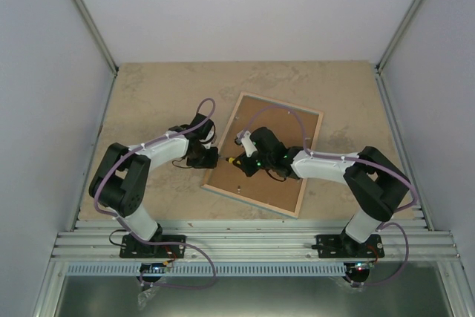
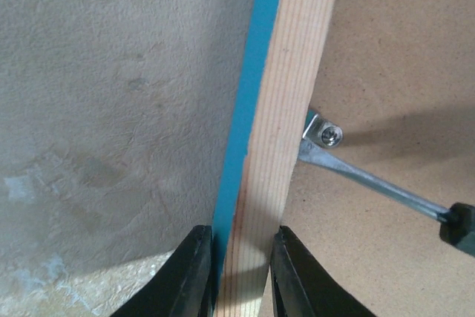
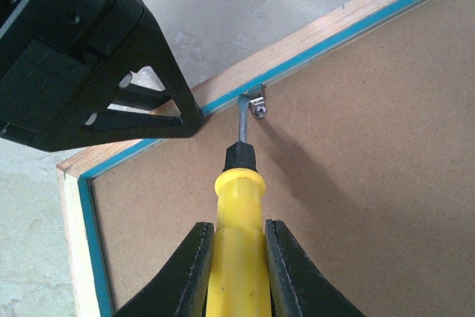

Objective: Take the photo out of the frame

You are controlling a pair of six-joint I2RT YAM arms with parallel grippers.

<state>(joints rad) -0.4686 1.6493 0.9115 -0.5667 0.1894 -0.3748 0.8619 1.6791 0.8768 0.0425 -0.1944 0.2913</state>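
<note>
Left claw (image 2: 241,257): clamped across frame (image 1: 286,176) rail
Right claw (image 3: 239,250): gripping screwdriver (image 3: 237,206), tip at clip (image 3: 257,105) ahead
Photo: unseen; frame face down below me
Handling: I judge frame rigid, light; hold its rail

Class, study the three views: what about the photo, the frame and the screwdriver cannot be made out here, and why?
- Photo: in no view; the frame lies back up, its board covers it.
- Screwdriver tip: both wrist views, lost under the clip.
- Screwdriver handle: left wrist view, cut off by the right edge.
- Other clips: top view, too small; right arm covers part of the board.
</note>
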